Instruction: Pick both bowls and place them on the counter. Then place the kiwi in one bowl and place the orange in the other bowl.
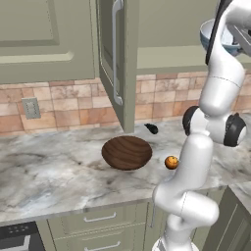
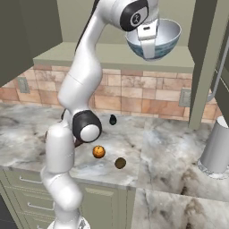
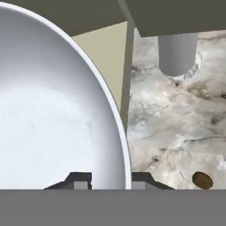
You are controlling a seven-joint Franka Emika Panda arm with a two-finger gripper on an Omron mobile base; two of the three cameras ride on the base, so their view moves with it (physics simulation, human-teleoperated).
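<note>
My gripper [image 2: 149, 44] is high up in front of the open wall cabinet, shut on the rim of the deep white bowl with blue pattern [image 2: 156, 38]. In the hand view the bowl's white inside [image 3: 44, 110] spreads left, and its rim runs between my fingertips [image 3: 82, 181]. From the left base view the same bowl [image 1: 214, 35] hangs at the top right. The dark brown wooden bowl [image 1: 126, 152] rests on the marble counter [image 1: 49, 171]. The orange [image 1: 171, 162] [image 2: 99, 151] lies to its right. The kiwi [image 2: 120, 163] [image 3: 202, 179] lies near the counter's front edge.
A small black glossy thing [image 1: 152, 129] [image 2: 112, 119] lies by the brick backsplash. A grey cylinder [image 2: 217, 147] [image 3: 177, 55] stands on the counter to the right. An open cabinet door [image 1: 115, 59] hangs above the wooden bowl.
</note>
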